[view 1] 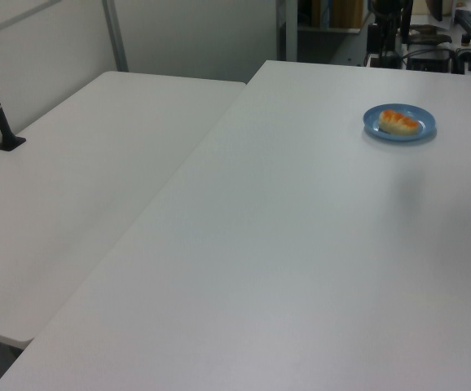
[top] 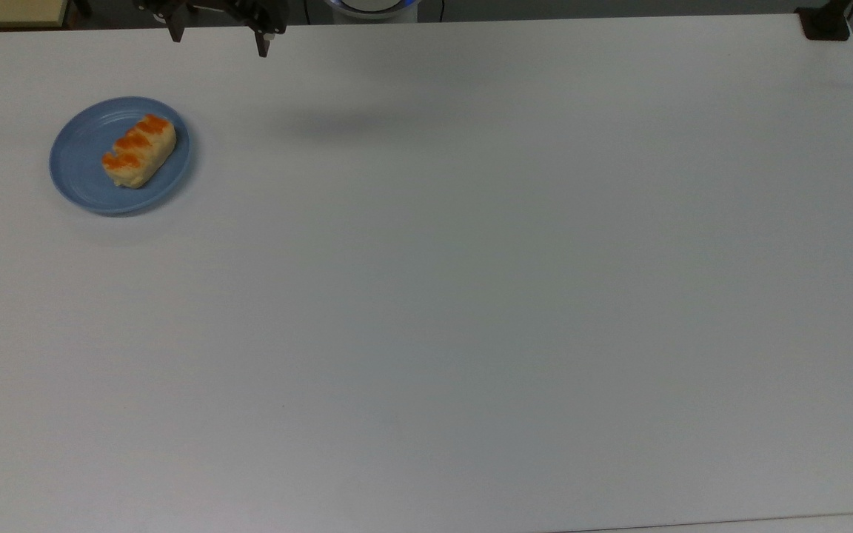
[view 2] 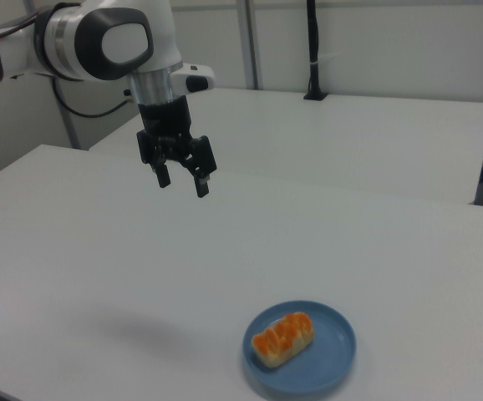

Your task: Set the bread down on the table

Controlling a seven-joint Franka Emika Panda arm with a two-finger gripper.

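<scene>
Near the left edge of the desk (top: 471, 296) in the top view, the bread (top: 139, 150) lies on a blue plate (top: 78, 159), its long axis slanting toward the far edge and the top view's right. It is pale yellow with orange-red glazed bumps on top. Farther back, my gripper (view 2: 183, 180) hangs above the desk, fingers spread and empty.

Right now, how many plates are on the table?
1. The blue plate sits near the top view's left edge on the table, with the bread lying on it. Nothing is in view that could hide another.
</scene>
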